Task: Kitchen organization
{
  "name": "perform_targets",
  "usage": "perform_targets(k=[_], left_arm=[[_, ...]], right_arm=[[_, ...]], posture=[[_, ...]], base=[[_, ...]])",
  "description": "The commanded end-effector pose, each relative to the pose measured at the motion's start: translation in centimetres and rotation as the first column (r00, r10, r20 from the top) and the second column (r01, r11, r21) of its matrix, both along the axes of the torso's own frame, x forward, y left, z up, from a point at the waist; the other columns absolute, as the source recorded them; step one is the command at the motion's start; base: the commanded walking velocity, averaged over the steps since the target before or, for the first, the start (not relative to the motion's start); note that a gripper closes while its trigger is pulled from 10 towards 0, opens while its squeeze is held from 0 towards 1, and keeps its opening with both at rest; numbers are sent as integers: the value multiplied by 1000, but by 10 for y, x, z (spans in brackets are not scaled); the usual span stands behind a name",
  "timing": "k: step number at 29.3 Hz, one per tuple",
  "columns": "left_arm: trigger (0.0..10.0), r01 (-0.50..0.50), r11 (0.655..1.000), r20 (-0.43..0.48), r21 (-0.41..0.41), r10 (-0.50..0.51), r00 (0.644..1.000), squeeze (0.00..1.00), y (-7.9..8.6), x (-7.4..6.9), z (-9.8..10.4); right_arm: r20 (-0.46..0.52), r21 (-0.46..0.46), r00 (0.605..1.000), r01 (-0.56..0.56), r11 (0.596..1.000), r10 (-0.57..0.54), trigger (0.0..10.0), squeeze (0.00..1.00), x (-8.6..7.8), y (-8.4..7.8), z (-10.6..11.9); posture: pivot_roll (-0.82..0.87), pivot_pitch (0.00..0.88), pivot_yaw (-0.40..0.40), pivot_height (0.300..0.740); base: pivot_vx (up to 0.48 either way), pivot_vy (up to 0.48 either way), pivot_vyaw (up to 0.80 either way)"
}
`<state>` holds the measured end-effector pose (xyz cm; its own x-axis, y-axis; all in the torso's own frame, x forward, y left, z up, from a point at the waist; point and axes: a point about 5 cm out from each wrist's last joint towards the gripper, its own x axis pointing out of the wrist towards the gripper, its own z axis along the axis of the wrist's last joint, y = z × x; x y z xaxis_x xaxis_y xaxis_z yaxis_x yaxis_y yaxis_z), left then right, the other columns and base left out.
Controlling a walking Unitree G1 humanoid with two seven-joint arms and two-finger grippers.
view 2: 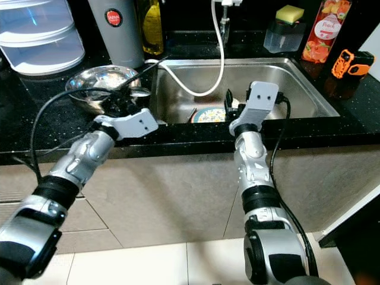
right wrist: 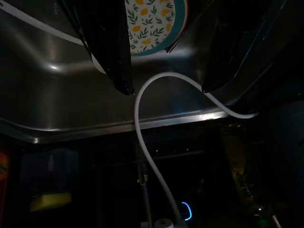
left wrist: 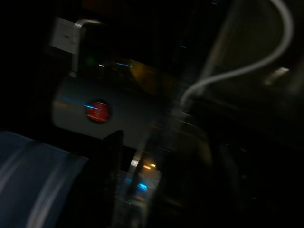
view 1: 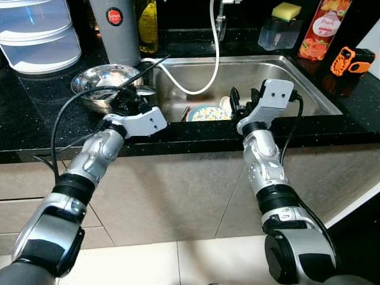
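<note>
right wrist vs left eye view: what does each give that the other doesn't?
Right wrist: a close look between the right gripper and its open fingers at the lemon-patterned plate in the sink.

Left eye: both arms, the left gripper over the steel bowl, the grey canister, the juice bottle and the orange tool.

Both: the sink, white hose, plate, sponge and oil bottle.

Head eyes look down at the sink (view 1: 249,77); both wrist views, close, share its white hose (right wrist: 152,156).

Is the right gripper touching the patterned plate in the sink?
Apart. The right wrist view shows the right gripper open above the patterned plate.
</note>
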<state>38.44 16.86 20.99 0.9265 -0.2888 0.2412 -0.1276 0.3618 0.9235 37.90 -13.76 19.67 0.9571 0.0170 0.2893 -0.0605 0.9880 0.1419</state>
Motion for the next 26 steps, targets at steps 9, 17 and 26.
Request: perform_targets(k=[9,17,26], left_arm=[[0,42,999,73,13,-43,996,0,1,2,13],[0,27,1000,65,-5,-26,998,0,4,3,10],[10000,180,977,401,-110,-122,908,0,-15,-14,63]], right_arm=[[-15,0,1000,-2,1000,2,10000,0,-1,1,-2],[-14,0,1000,6,1000,-6,10000,0,-2,-1,-2],[92,37,991,-102,994,98,10000,0,-7,11,19]], posture=[[80,0,3,740],[72,0,7,740],[74,0,-4,740]], base=[[0,0,0],[0,0,0],[0,0,0]])
